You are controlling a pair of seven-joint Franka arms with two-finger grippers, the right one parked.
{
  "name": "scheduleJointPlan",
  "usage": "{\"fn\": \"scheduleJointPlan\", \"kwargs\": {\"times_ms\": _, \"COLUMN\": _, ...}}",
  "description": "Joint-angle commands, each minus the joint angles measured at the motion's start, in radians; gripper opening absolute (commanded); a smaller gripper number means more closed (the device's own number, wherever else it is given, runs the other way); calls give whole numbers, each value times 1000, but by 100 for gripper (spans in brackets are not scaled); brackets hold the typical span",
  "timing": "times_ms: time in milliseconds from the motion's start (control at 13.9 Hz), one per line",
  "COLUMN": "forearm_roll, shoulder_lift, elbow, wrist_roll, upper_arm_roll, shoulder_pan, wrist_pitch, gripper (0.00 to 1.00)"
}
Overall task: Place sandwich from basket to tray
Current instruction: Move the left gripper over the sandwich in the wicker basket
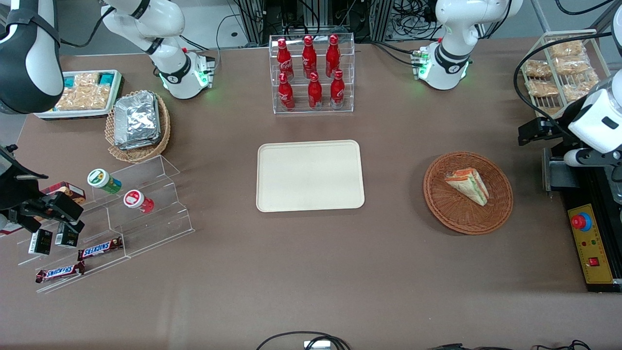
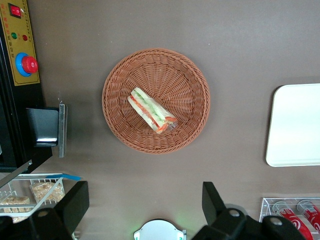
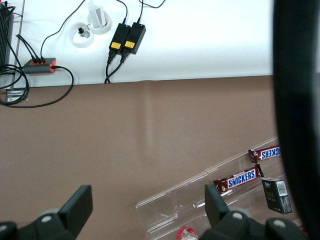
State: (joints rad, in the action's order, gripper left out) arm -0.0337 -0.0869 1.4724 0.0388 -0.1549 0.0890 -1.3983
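While the triangular sandwich [image 2: 151,110] lies in the woven basket [image 2: 187,75], parted jaws hover above, empty.

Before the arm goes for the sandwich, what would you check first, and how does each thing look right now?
1. Sandwich lying in the basket: ok.
2. Nothing on top of the sandwich: ok.
3. Tray bare, room to set it down: ok.
4. Hand open: ok, fingers spread wide.
5. Hand over the basket: ok, it hangs high above it.
6. Table between basket and tray free of things: ok.
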Motion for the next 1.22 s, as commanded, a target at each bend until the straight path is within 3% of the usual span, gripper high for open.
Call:
{"fn": "scheduleJointPlan", "kwargs": {"times_ms": 0, "forearm_roll": 5, "shoulder_lift": 3, "elbow": -1, "wrist_roll": -16, "upper_arm_roll": 0, "shoulder_pan": -3, "wrist_pitch": 15, "gripper": 100}}
{"fn": "scheduleJointPlan", "kwargs": {"times_ms": 288, "forearm_roll": -5, "shoulder_lift": -4, "elbow": 8, "wrist_roll": -8, "upper_arm_roll": 5, "shoulder_pan": 3, "wrist_pitch": 5, "gripper": 100}}
{"fn": "scheduleJointPlan", "kwargs": {"times_ms": 432, "forearm_roll": -46, "shoulder_lift": -30, "elbow": 31, "wrist_roll": 1, "upper_arm_roll": 3, "shoulder_pan": 0, "wrist_pitch": -7, "gripper": 100}}
{"fn": "scheduleJointPlan", "kwargs": {"times_ms": 1151, "forearm_roll": -49, "shoulder_lift": 42, "elbow": 449, "wrist_roll": 289, "upper_arm_roll": 8, "shoulder_pan": 8, "wrist_pitch": -361, "gripper": 100}}
